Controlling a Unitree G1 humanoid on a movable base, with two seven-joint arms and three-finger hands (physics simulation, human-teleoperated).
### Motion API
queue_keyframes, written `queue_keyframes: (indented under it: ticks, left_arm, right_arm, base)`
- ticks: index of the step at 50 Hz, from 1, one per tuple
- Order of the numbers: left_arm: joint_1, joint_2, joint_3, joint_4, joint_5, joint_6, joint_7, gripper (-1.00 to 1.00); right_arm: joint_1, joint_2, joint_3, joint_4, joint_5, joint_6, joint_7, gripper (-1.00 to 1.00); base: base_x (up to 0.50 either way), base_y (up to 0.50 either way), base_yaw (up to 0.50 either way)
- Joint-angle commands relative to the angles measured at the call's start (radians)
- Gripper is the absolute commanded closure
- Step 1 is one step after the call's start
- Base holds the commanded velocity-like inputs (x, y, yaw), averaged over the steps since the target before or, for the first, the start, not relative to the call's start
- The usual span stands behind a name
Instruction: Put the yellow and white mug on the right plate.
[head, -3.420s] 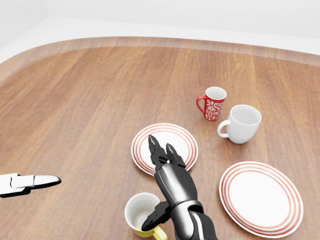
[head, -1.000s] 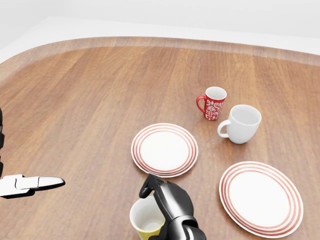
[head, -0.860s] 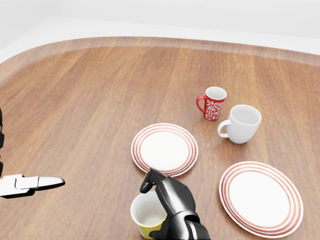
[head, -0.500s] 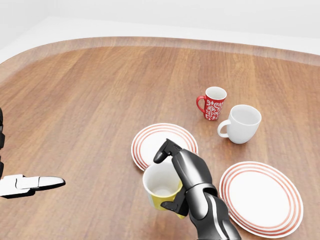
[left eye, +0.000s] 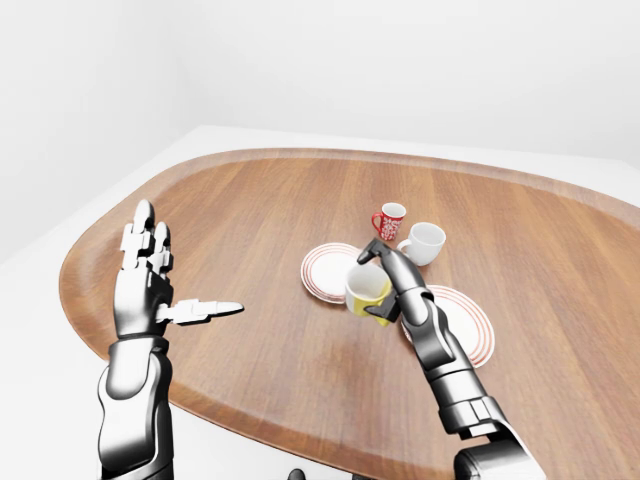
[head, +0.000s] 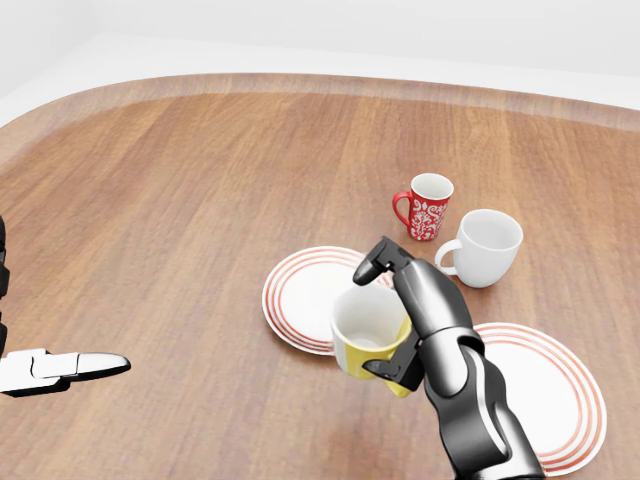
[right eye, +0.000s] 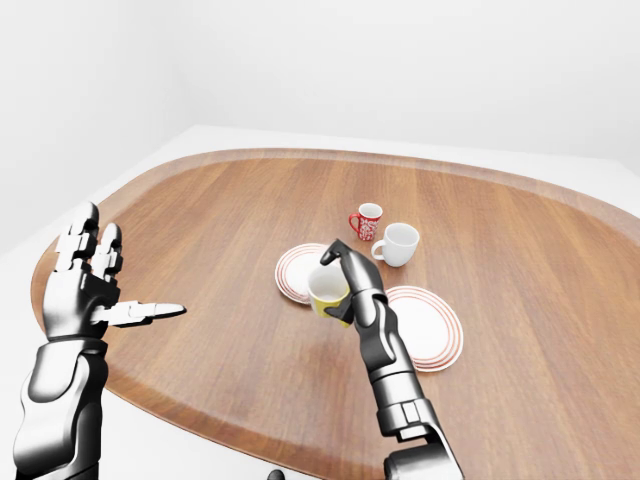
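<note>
My right hand (head: 388, 312) is shut on the yellow and white mug (head: 366, 325), fingers over its rim and thumb under its side. The mug hangs tilted above the table, in the head view between the two plates and over the left plate's right rim. The right plate (head: 556, 392), white with red rings, lies at the lower right, and my forearm hides its left part. My left hand (left eye: 172, 276) is raised far to the left with its fingers spread open and nothing in it.
The left plate (head: 300, 292) lies just left of the mug. A red patterned mug (head: 428, 207) and a larger white mug (head: 487, 246) stand above the right plate. The wooden table's curved edge (left eye: 120, 350) runs close below my left hand.
My right hand has closed on the mug, lifted it off the table at the bottom of the head view and carried it up and to the right. The left hand has stayed put.
</note>
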Motion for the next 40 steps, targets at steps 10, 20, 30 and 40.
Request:
queue_keyframes:
  ticks: [10, 20, 30, 40]
  left_arm:
    - [0.001, -0.001, -0.001, -0.002, 0.002, 0.000, 0.001, -1.00]
    - [0.000, -0.001, -0.002, 0.001, 0.004, 0.000, 0.001, -1.00]
    - [0.000, -0.002, -0.006, 0.011, 0.007, 0.000, 0.002, -1.00]
    - [0.000, -0.002, -0.009, 0.020, 0.011, 0.000, 0.004, -1.00]
  right_arm:
    - [-0.121, -0.099, -0.065, 0.230, 0.059, -0.064, -0.086, 1.00]
    - [-0.171, -0.151, -0.086, 0.367, 0.088, -0.123, -0.127, 1.00]
    - [-0.197, -0.192, -0.105, 0.390, 0.110, -0.124, -0.123, 1.00]
    - [-0.201, -0.229, -0.123, 0.397, 0.128, -0.123, -0.116, 1.00]
  base:
    - [0.00, 0.00, 0.00]
    - [0.00, 0.00, 0.00]
    - [0.00, 0.00, 0.00]
    - [0.00, 0.00, 0.00]
